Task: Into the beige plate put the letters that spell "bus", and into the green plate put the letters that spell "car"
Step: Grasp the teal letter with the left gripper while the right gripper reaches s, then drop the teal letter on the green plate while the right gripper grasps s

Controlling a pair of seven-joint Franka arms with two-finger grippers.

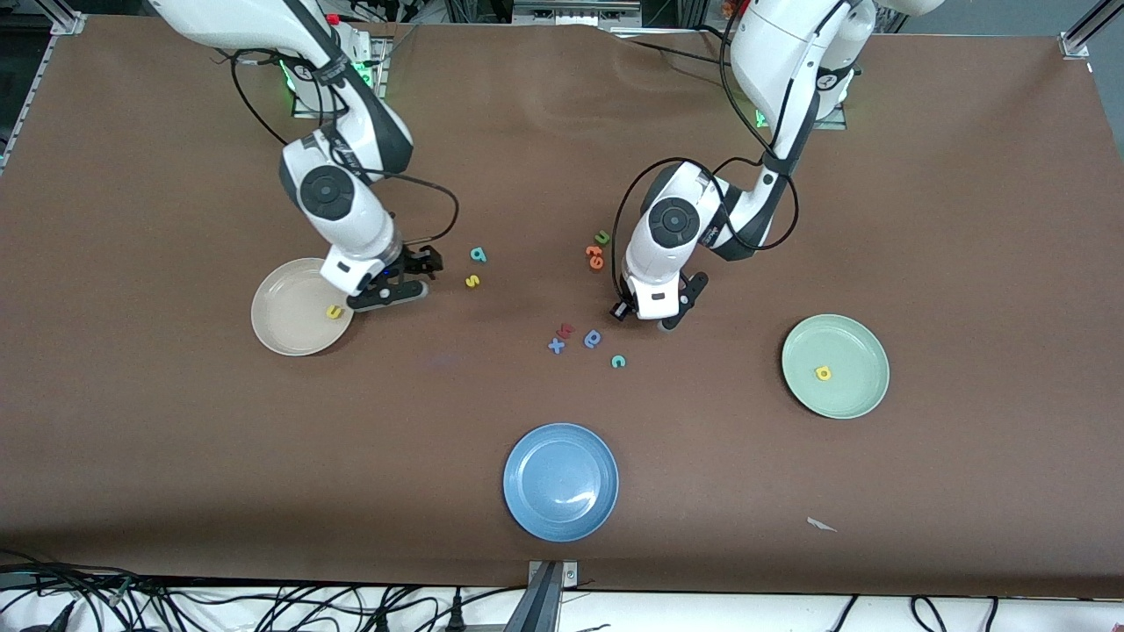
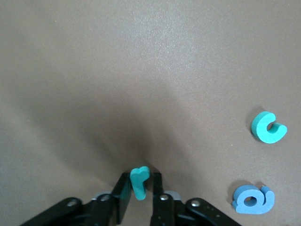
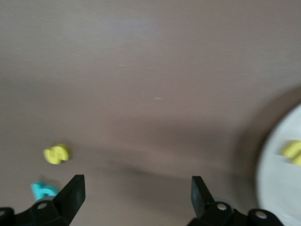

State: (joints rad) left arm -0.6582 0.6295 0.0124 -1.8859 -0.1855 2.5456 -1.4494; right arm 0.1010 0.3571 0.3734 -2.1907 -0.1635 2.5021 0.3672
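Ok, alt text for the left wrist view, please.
The left gripper is closing on a thin teal letter just above the brown table. A teal "c" and a darker blue round letter lie on the table beside each other, apart from the gripper.

Blue plate (image 1: 560,481) sits on the brown counter (image 1: 176,439); blue round letter (image 1: 593,338), orange letters (image 1: 595,256) farther back.
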